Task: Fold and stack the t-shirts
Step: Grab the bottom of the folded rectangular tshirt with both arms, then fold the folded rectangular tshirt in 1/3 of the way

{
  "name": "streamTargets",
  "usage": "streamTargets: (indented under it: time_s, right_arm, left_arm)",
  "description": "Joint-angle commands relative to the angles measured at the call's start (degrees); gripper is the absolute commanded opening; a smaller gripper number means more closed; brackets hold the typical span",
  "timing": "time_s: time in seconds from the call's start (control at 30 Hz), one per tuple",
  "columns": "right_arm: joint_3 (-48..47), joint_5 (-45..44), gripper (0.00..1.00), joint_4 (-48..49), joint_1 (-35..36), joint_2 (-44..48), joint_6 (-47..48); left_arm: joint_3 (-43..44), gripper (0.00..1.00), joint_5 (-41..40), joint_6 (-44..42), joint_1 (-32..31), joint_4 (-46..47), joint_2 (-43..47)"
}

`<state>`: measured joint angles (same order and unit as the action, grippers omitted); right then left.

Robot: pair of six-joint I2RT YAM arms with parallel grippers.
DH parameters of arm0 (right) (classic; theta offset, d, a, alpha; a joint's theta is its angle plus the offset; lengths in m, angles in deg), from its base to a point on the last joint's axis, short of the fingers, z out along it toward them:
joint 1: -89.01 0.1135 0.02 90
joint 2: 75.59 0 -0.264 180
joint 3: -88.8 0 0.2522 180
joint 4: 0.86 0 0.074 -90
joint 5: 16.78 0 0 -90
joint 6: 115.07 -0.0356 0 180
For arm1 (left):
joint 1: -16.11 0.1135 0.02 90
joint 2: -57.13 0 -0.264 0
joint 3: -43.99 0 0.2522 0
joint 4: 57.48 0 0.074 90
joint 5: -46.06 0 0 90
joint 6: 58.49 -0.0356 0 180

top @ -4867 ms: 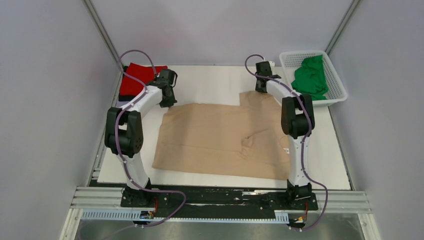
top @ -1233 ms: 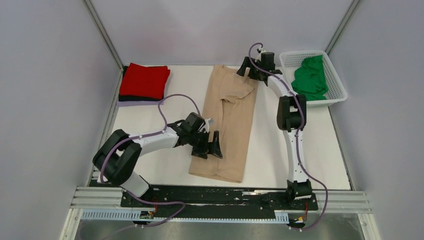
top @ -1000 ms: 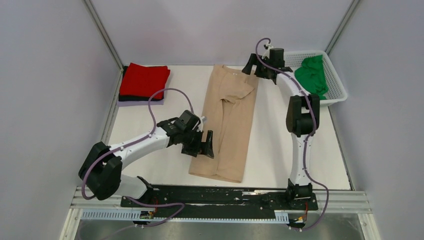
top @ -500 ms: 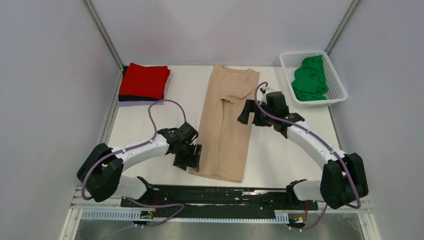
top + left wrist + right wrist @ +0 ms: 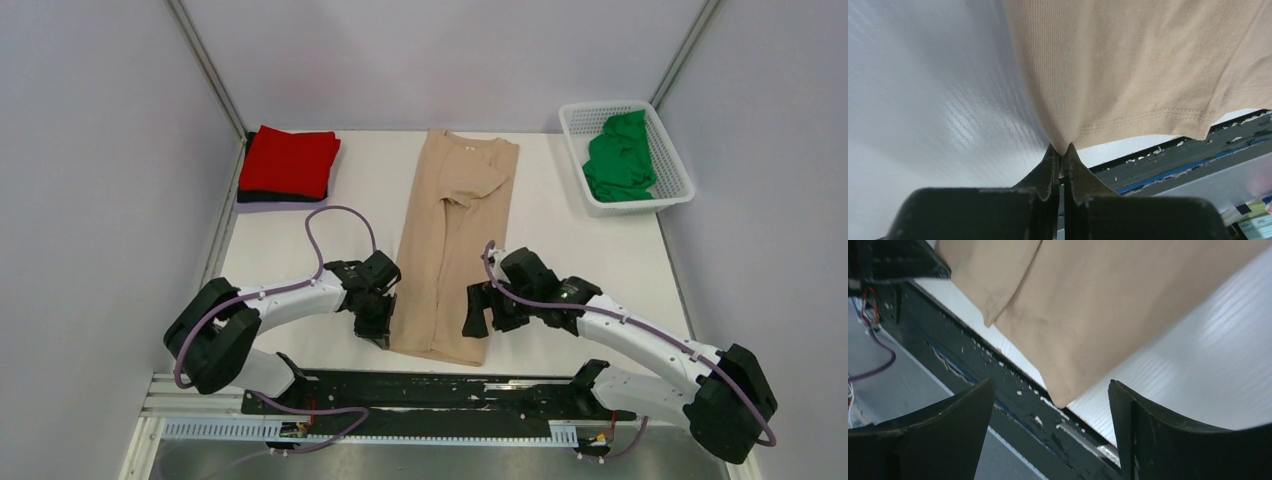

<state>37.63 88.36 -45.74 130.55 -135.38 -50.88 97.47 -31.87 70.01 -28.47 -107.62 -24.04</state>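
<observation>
Pale grey walls close in a white table [image 5: 600, 250] on three sides, with slanting metal posts at the two far corners and a dark mounting rail [image 5: 450, 392] along the near edge where both arms are bolted.

A tan t-shirt [image 5: 450, 240] lies down the middle of the table as a long narrow strip, its collar at the far edge and its hem at the near edge. Both sides appear to be folded inward already, so the lengthwise folds look done. The crosswise folds are not yet made.

The left gripper [image 5: 1062, 150] is at the near left corner of the hem, its fingers pressed together and pinching the cloth, which draws to a point between them. The right gripper [image 5: 1050, 385] hangs over the near right corner of the hem with its fingers spread wide and nothing between them; it has not yet taken hold. Once it does, bringing the hem toward the collar seems the likely next step.

At the far left corner sits a finished pile: a folded red t-shirt [image 5: 290, 160] on top of a dark folded garment [image 5: 262, 197], with a pale edge showing beneath. The tan shirt is well apart from this pile and has yet to join it.

At the far right corner a white basket [image 5: 640, 205] holds a crumpled green t-shirt [image 5: 618, 160], unfolded and waiting. By this count, roughly half the work remains.
</observation>
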Motion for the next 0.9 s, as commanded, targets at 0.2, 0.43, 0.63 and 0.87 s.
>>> streamTargets:
  time_s: [0.2,0.43,0.63,0.87]
  right_arm:
    - [2.9,-2.7,0.75,-4.9,13.2,-5.3,-11.6]
    - [5.5,-5.1,0.6,0.5,13.2,-8.6,-16.7]
    - [8.6,-6.2,0.27,1.4,13.2,-7.4,-19.6]
    - [7.3,-9.5,0.06,2.2,13.1,0.5,-18.7]
  left_arm:
    - [-0.3,0.0,-0.2,0.7,-0.6,-1.7,1.7]
    - [-1.1,0.0,0.5,1.9,-0.6,-0.1,1.8]
    - [-1.2,0.0,-2.3,0.8,-0.5,-1.4,3.6]
    - [1.2,0.0,-0.8,0.3,-0.5,-2.5,8.7]
